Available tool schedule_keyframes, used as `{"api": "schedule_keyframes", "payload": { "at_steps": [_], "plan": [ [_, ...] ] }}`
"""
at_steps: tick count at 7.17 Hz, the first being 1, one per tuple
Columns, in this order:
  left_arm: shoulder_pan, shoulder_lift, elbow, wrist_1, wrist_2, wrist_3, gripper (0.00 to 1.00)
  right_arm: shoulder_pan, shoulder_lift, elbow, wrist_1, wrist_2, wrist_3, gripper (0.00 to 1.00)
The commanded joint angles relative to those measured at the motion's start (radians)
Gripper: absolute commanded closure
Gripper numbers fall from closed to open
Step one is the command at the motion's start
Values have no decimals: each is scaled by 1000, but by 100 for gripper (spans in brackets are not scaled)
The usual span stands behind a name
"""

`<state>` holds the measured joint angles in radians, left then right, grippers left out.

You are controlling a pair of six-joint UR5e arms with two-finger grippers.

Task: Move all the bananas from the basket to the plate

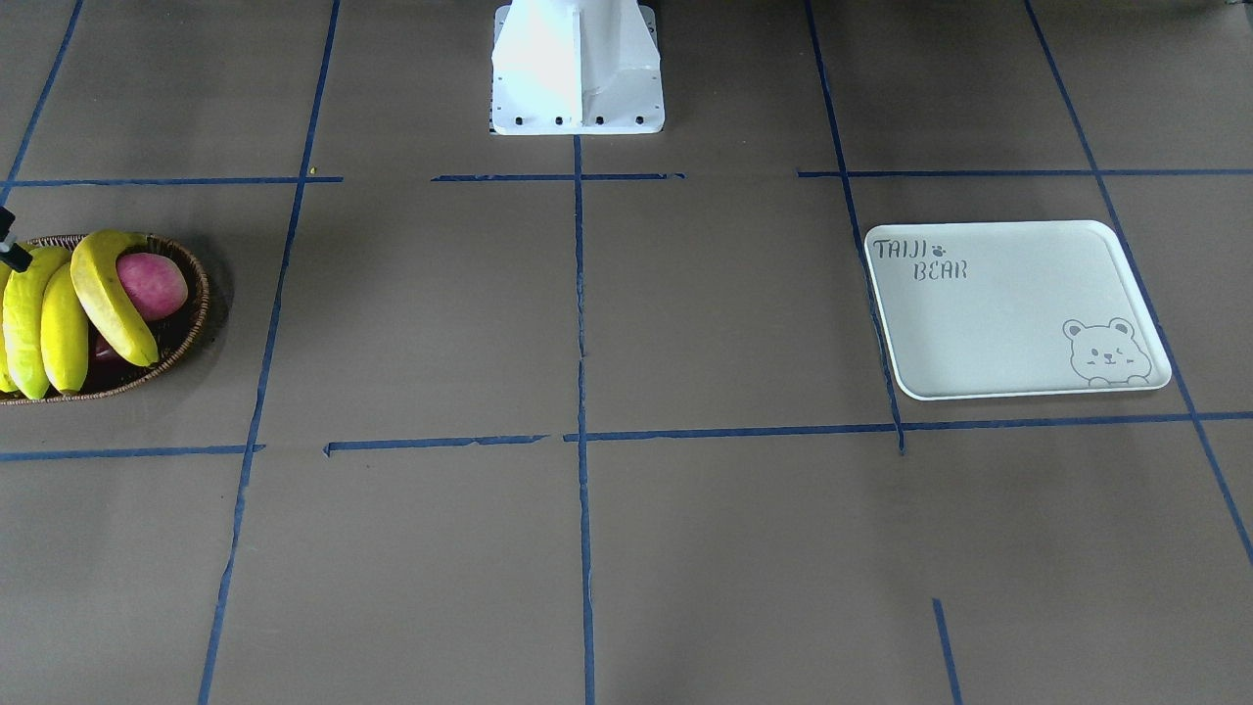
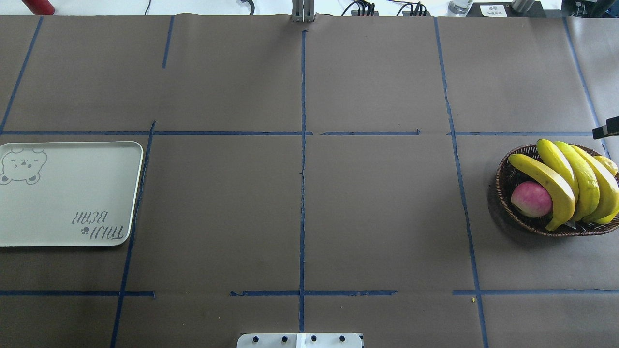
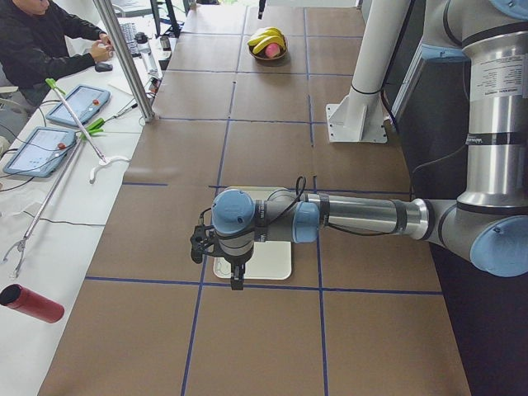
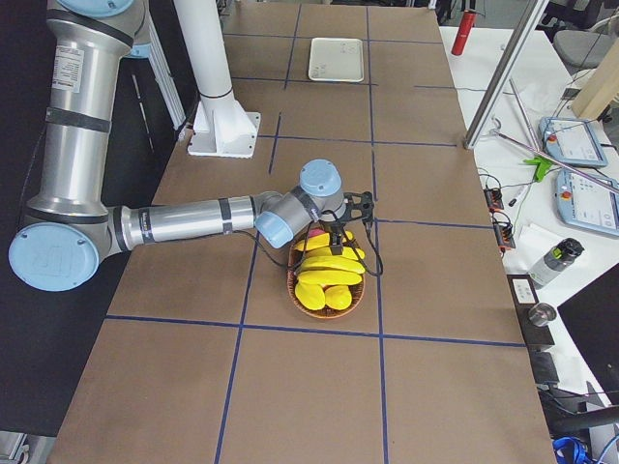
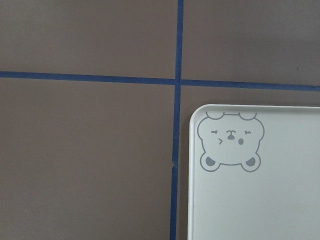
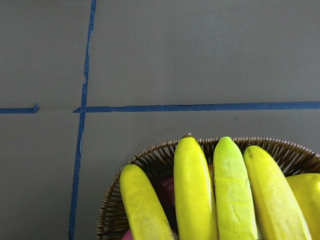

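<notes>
Nothing has been moved yet, as far as I can judge. All four bananas [image 2: 568,179] lie side by side in the basket [image 2: 504,180] at the right end of the table, resting over a pink-red apple [image 2: 531,199], with a shorter yellow fruit [image 2: 607,164] tucked at their far side. The plate [image 2: 67,193] sits well apart at the left end and holds no fruit. So the whole job is left: four picks and four carries across the table.

The right gripper [image 4: 336,235] hangs just over the bananas at the far side of the basket. I cannot tell how wide its jaws stand, since only a dark sliver of it shows at the edge of the overhead view. The left gripper [image 3: 237,276] hovers at the far edge of the plate, and I cannot tell its opening either.

The only writing I can read is on the plate: "TAIJI BEAR" [image 1: 920,259] with a small paw mark, and a bear-face outline [image 1: 1106,352] in the opposite corner. The labels on the arms are too small to make out.
</notes>
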<state>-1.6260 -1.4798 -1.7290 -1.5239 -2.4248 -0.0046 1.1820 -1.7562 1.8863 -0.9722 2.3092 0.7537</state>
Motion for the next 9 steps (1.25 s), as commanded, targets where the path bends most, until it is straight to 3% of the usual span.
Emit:
{"api": "schedule_keyframes", "payload": {
  "at_steps": [1, 3, 9],
  "plan": [
    [1, 12, -3, 1, 0, -1, 0, -142, -8, 27, 16, -103, 64, 1],
    [0, 13, -3, -1, 0, 0, 0, -159, -9, 34, 16, -103, 62, 13],
    [0, 16, -6, -1, -29, 2, 0, -160, -65, 30, 13, -77, -62, 16]
  ]
}}
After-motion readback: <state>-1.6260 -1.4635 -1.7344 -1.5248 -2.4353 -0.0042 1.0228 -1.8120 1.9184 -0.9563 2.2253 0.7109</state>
